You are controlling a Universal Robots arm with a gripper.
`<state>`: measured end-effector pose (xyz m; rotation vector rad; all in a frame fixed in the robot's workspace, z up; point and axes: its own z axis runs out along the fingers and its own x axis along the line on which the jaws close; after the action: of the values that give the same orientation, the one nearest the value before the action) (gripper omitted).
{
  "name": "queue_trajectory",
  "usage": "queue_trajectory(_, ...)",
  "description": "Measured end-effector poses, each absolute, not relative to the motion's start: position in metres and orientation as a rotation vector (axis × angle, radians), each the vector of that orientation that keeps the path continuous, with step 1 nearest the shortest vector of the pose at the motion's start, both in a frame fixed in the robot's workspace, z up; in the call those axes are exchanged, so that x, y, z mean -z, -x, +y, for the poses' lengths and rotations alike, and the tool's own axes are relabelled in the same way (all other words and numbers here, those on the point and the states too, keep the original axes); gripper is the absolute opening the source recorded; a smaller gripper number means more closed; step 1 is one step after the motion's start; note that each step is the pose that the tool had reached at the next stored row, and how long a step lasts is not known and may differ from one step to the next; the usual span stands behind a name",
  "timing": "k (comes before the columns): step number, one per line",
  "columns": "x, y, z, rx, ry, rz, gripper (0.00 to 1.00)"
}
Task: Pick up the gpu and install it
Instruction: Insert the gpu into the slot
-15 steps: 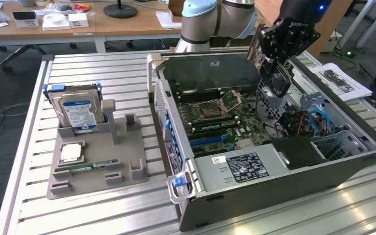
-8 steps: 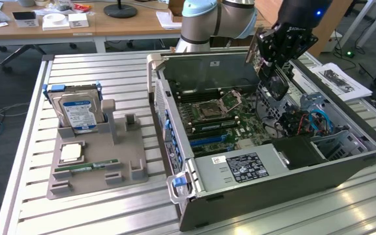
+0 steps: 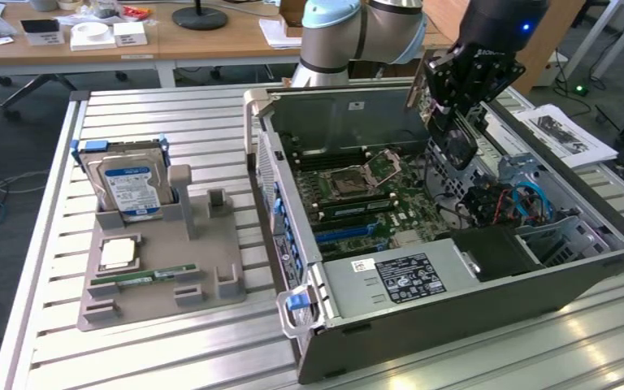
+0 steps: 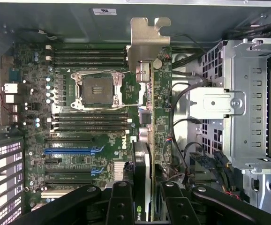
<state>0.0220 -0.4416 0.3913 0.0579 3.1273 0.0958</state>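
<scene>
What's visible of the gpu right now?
The gpu is a thin card seen edge-on: a black shroud with a green logo, a green board behind it, and a silvery metal bracket at the end away from the gripper. The gripper holds it on edge, jaws closed on its two faces. It hangs over the motherboard inside the open case, apparently clear of the slots.

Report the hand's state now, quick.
Hand: closed, holding the gpu over the open computer case.
</scene>
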Motion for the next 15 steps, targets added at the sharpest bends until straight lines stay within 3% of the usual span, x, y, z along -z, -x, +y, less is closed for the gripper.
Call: queue_trajectory(15,-0.3911,-0.022,-0.4417,-0.096,-0.021,3.128,0.27)
